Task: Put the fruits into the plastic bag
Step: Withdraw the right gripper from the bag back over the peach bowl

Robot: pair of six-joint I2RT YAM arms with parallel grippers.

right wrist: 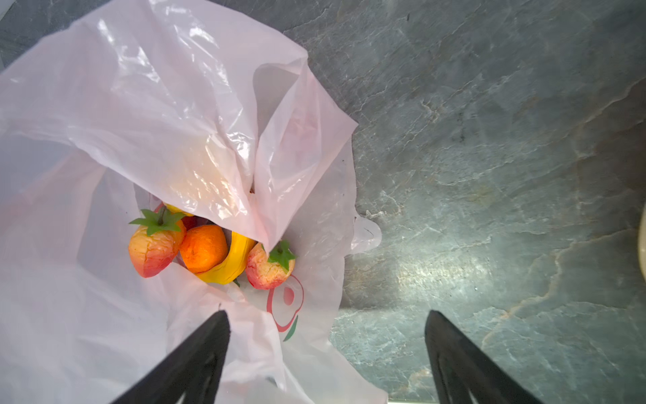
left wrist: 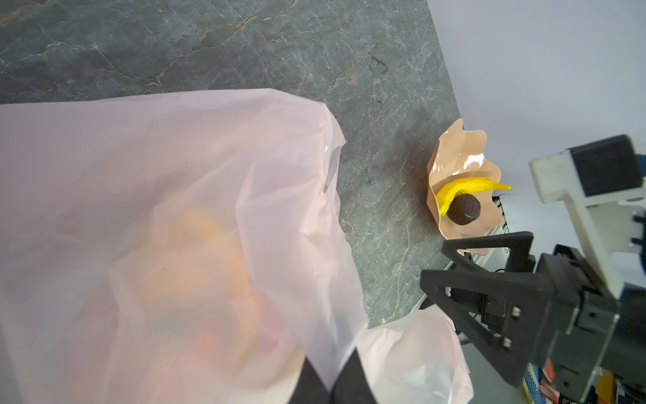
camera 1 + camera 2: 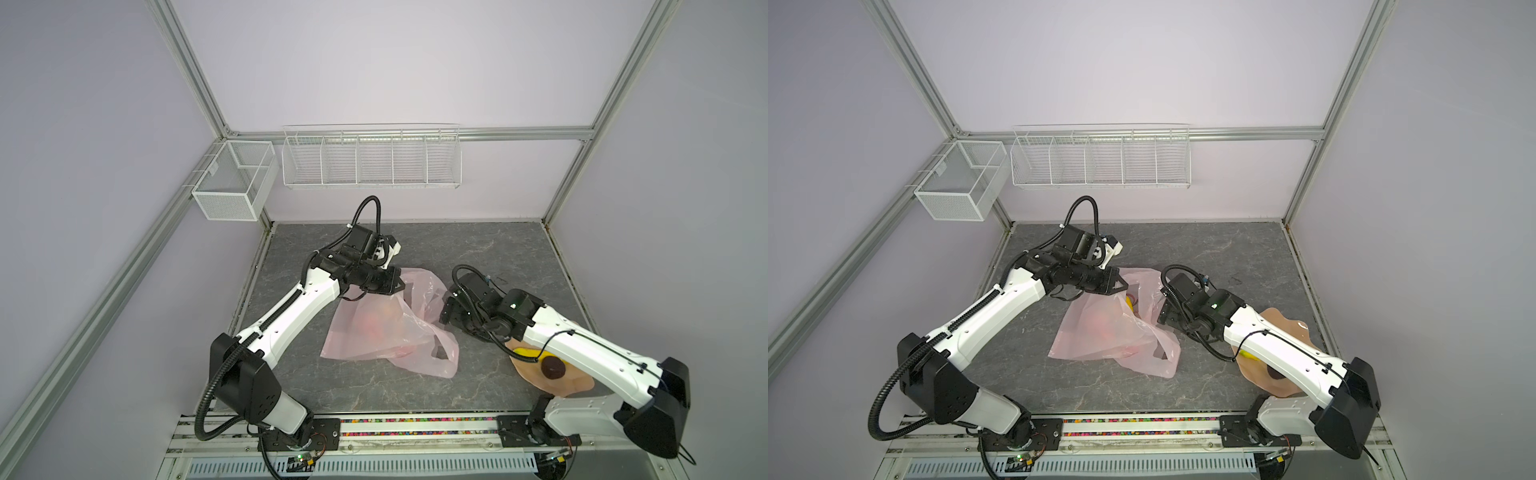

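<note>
The pale-pink plastic bag (image 3: 386, 328) (image 3: 1113, 332) lies crumpled mid-table. My left gripper (image 3: 397, 286) (image 2: 330, 384) is shut on a fold of the bag's upper edge, holding the mouth up. Inside the bag (image 1: 157, 105) lie an orange (image 1: 202, 248), a yellow banana (image 1: 234, 262) and two red-yellow fruits (image 1: 153, 252) with green leaves. My right gripper (image 1: 327, 314) hovers open at the bag's mouth, with nothing between its fingers. A banana (image 2: 465, 187) (image 3: 525, 353) and a dark brown fruit (image 2: 465, 210) (image 3: 552, 368) rest on the peach plate (image 2: 458, 154) under the right arm.
The plate (image 3: 577, 384) sits close to the table's right edge and wall. A white wire rack (image 3: 372, 160) and a mesh basket (image 3: 235, 180) hang on the back frame. Bare marble table (image 3: 498, 249) lies behind the bag.
</note>
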